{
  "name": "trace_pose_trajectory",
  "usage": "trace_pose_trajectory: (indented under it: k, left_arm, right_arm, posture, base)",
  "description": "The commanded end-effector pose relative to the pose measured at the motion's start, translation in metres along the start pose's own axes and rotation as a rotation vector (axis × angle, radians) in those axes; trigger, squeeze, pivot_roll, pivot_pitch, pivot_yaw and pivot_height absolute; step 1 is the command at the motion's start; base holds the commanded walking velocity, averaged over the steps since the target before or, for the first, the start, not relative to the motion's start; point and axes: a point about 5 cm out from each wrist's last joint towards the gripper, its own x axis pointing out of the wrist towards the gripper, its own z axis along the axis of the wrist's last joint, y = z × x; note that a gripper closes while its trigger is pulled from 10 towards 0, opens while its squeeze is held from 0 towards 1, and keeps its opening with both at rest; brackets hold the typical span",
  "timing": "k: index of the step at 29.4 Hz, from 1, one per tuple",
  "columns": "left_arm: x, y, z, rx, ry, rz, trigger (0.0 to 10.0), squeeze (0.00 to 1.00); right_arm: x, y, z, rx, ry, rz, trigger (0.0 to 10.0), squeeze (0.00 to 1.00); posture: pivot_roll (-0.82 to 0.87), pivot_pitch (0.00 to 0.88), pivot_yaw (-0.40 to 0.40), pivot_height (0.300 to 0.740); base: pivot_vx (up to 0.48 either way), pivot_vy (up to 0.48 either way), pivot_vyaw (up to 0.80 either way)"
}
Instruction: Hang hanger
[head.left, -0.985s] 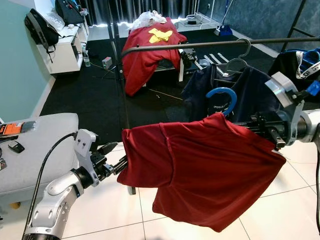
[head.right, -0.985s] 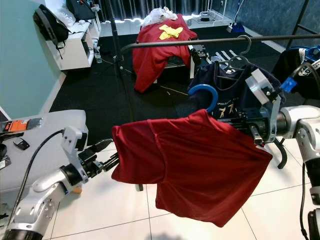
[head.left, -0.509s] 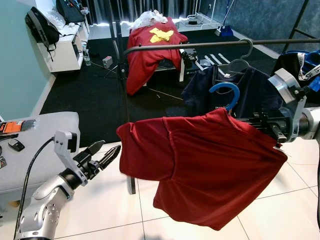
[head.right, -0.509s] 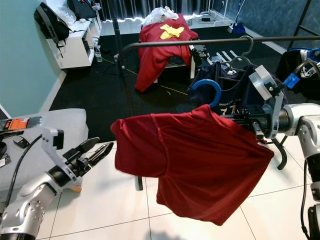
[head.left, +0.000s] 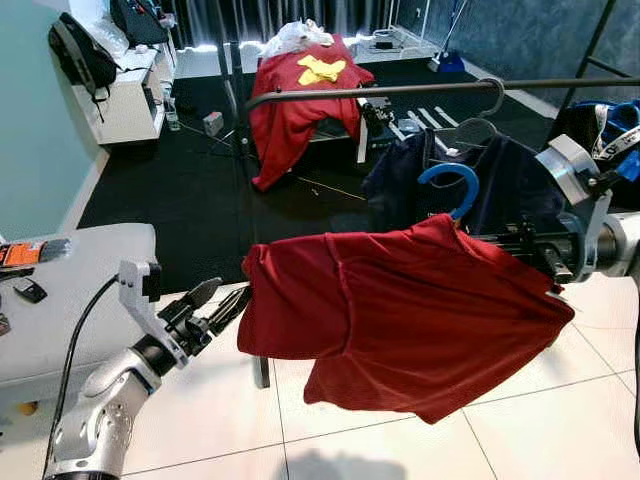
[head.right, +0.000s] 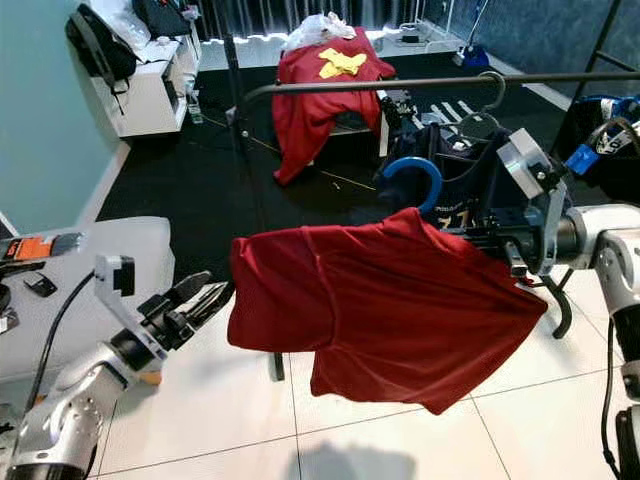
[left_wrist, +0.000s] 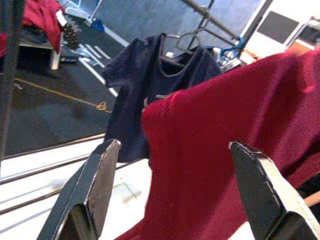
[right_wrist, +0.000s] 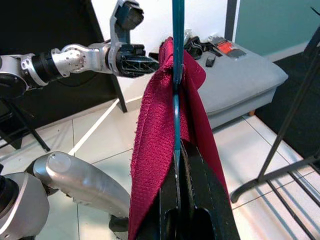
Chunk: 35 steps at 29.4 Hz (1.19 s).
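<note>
I am holding the blue hanger (head.left: 449, 186) with the right gripper (head.left: 545, 262); its fingers are clenched on the hanger, which the right wrist view shows as a thin blue bar (right_wrist: 176, 75) going between them. The red shirt (head.left: 400, 310) is draped over the hanger and is hanging in the middle of the head view, below the rail (head.left: 420, 90) and in front of it, so the hanger is not on the rail yet. Its hook is pointing up at about 12 o'clock from the shirt, just before the dark shirt (head.left: 505, 185) that is hanging on the rail. The left gripper (head.left: 222, 303) is at about 9 o'clock from the red shirt, just beside its sleeve edge; its fingers (left_wrist: 95, 185) are spread apart and are gripping nothing. A grey ottoman (head.left: 80, 270) is standing behind my left arm.
</note>
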Motion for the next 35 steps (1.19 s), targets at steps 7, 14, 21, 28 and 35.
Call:
trace_pose_trajectory:
  k: [7, 14, 21, 28, 35]
  left_arm:
    - [-0.003, -0.004, 0.002, -0.068, -0.009, -0.056, 10.0, 1.0]
    - [0.002, -0.014, -0.007, 0.023, 0.047, -0.092, 10.0, 0.0]
    - [0.015, -0.019, -0.007, 0.032, 0.003, -0.083, 10.0, 0.0]
    - [0.025, -0.028, -0.004, -0.021, -0.034, -0.129, 10.0, 0.0]
    - [0.021, -0.029, -0.007, -0.042, -0.01, -0.16, 1.1, 0.0]
  right_arm:
    - [0.002, 0.0, 0.01, -0.042, -0.004, 0.018, 10.0, 0.0]
    - [0.003, 0.0, 0.011, -0.046, -0.003, 0.022, 10.0, 0.0]
    - [0.006, 0.001, 0.013, -0.047, -0.011, 0.037, 10.0, 0.0]
    - [0.008, 0.001, 0.01, -0.039, -0.009, 0.045, 10.0, 0.0]
    - [0.008, 0.002, 0.008, -0.035, -0.001, 0.045, 10.0, 0.0]
  posture:
    - [0.03, 0.06, 0.003, 0.74]
    - [0.02, 0.06, 0.002, 0.74]
    - [0.02, 0.058, 0.002, 0.74]
    - [0.02, 0.054, 0.006, 0.74]
    - [0.02, 0.048, 0.006, 0.74]
  base:
    - [0.0, 0.0, 0.0]
    - [0.0, 0.0, 0.0]
    - [0.0, 0.0, 0.0]
    - [0.0, 0.0, 0.0]
    - [0.0, 0.0, 0.0]
